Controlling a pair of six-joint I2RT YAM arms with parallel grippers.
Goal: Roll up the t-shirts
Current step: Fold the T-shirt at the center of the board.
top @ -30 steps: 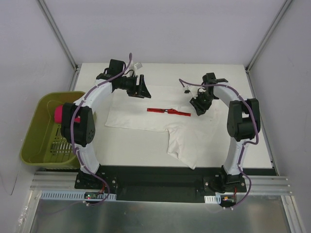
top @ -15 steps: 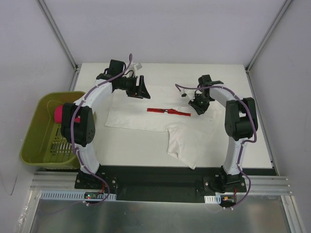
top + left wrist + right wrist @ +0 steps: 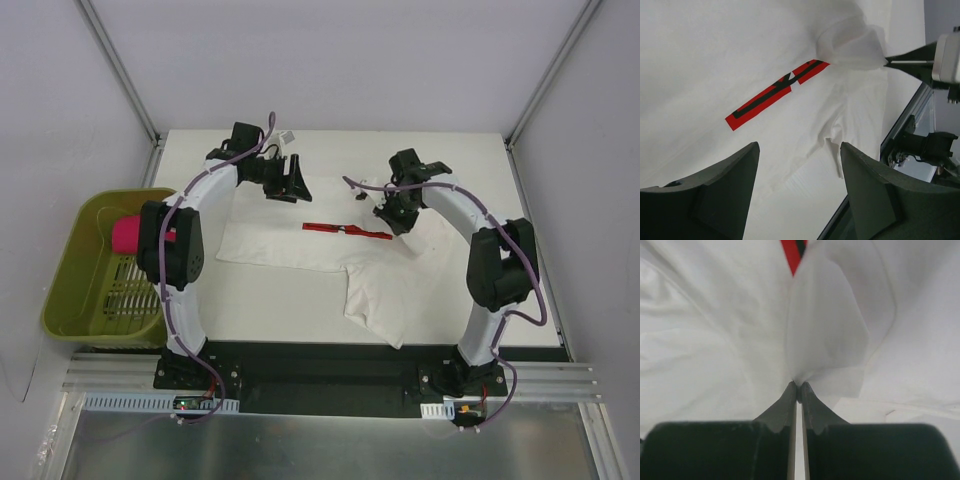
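A white t-shirt with a red chest print lies spread across the table. My right gripper is at the print's right end, shut on a pinched fold of the white cloth, which rises from its fingertips. My left gripper hovers open over the shirt's far left part, with only cloth and table showing between its fingers. The left wrist view shows the print and the lifted fold. A bright pink rolled t-shirt sits in the basket.
An olive-green plastic basket stands off the table's left edge. Metal frame posts rise at the table's back corners. A black rail carrying both arm bases runs along the near edge.
The right gripper has closed on a fold of the white shirt and moved left toward the red print. The left arm has shifted slightly, its gripper still open.
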